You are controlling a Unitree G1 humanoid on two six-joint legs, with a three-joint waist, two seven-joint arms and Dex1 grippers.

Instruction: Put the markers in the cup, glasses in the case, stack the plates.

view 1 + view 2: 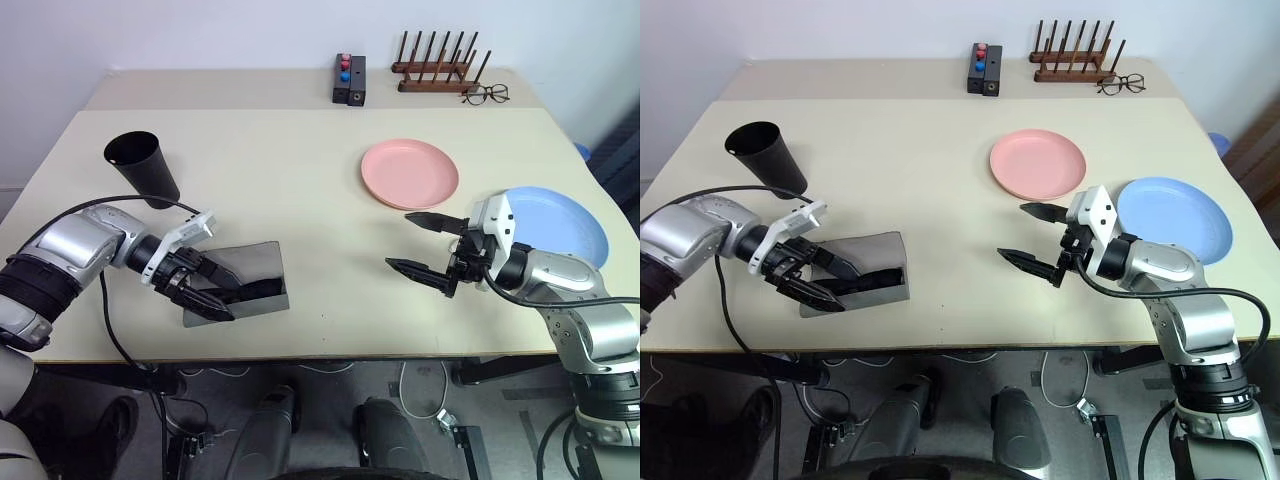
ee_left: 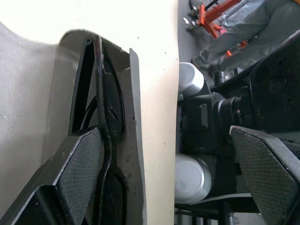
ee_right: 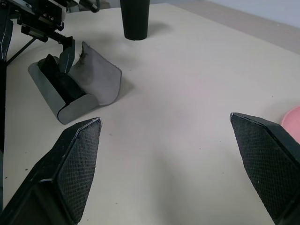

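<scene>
Near the table's (image 1: pixel 300 200) front-left edge the left gripper (image 1: pixel 205 292), fingers spread wide, hovers at the open case (image 1: pixel 262 262), where the left wrist view reveals the glasses (image 2: pixel 108 110) lying inside, while the right gripper (image 1: pixel 425 246) gapes empty beside the pink plate (image 1: pixel 409 172).

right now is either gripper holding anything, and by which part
Nothing is held. The left gripper is open over the case, with the glasses lying inside, not pinched. The right gripper is open above bare table.
</scene>
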